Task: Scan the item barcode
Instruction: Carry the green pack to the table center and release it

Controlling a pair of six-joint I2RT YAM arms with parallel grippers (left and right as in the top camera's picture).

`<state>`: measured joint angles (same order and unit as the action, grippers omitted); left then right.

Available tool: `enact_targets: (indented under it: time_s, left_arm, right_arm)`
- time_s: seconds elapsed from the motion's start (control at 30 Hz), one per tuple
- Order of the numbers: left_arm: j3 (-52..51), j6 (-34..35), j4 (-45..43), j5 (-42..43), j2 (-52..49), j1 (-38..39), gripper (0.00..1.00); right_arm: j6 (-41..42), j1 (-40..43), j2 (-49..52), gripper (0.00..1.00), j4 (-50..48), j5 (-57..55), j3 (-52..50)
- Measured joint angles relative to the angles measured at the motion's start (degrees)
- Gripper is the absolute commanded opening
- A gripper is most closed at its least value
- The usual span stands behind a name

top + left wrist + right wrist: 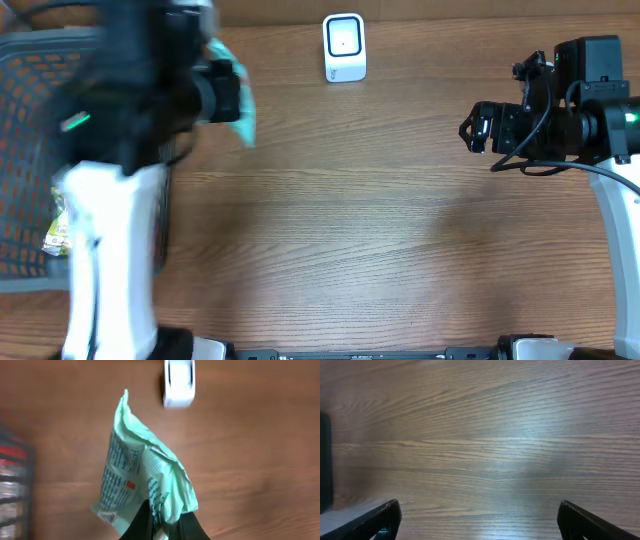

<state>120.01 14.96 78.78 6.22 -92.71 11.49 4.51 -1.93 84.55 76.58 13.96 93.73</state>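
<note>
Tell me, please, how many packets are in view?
2: a mint-green packet held in the left gripper, near the scanner; a yellowish packet in the basket at left. The left arm may hide more there.

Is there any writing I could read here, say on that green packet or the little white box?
None can be read.
green packet: blue print and a small red mark, too blurred.
white scanner: faint mark on its face, too small.
yellowish packet in the basket: too small.
</note>
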Motion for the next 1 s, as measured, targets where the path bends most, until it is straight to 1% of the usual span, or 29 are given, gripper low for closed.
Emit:
enact_targets:
  time_s: [0.13,0.23,0.3,0.37,0.47,0.5,0.57,0.63,0.7,0.77,0.83,1.0]
  left_arm:
    - [-10.8,6.4,-5.7,-2.0,-8.2,8.1,0.04]
    - [-16.0,13.6,-8.4,-2.2,-14.7,12.2,0.04]
    - [-17.6,19.0,-8.8,-2.1,-19.2,14.6,0.04]
    - [-18.0,22.9,-9.7,-1.1,-22.9,16.6,0.04]
    - [-18.0,26.6,-13.5,1.7,-27.0,19.1,0.04]
    - [-18.0,27.4,-15.2,3.1,-28.3,20.0,0.1]
    - [-18.1,28.6,-17.7,5.8,-29.9,21.2,0.24]
    - [-18.1,28.7,-19.5,7.9,-30.2,21.8,0.43]
    - [-17.2,28.1,-19.4,9.4,-30.1,21.7,0.54]
    - [-14.9,27.4,-17.9,10.2,-30.1,20.6,0.56]
    - [-10.8,26.4,-14.8,10.6,-30.1,18.8,0.56]
    - [5.4,22.1,-2.6,10.9,-29.0,10.4,0.55]
  right_arm:
    - [-0.1,0.0,0.0,1.0,0.0,0.0,0.0]
    - [0.0,0.0,0.0,1.0,0.0,0.0,0.0]
    - [0.0,0.0,0.0,1.0,0.0,0.0,0.0]
    - [0.0,0.0,0.0,1.0,0.0,0.0,0.0]
    - [0.0,0.0,0.0,1.0,0.0,0.0,0.0]
    - [0.0,0.0,0.0,1.0,0.0,0.0,0.0]
    - [0.0,0.0,0.0,1.0,0.0,0.0,0.0]
    - [0.0,0.0,0.0,1.0,0.1,0.0,0.0]
    - [0.0,0.0,0.0,1.0,0.2,0.0,0.0]
    - [0.0,0.0,0.0,1.0,0.2,0.0,0.0]
    - [0.0,0.0,0.0,1.0,0.2,0.0,0.0]
    - [0.0,0.0,0.0,1.0,0.5,0.0,0.0]
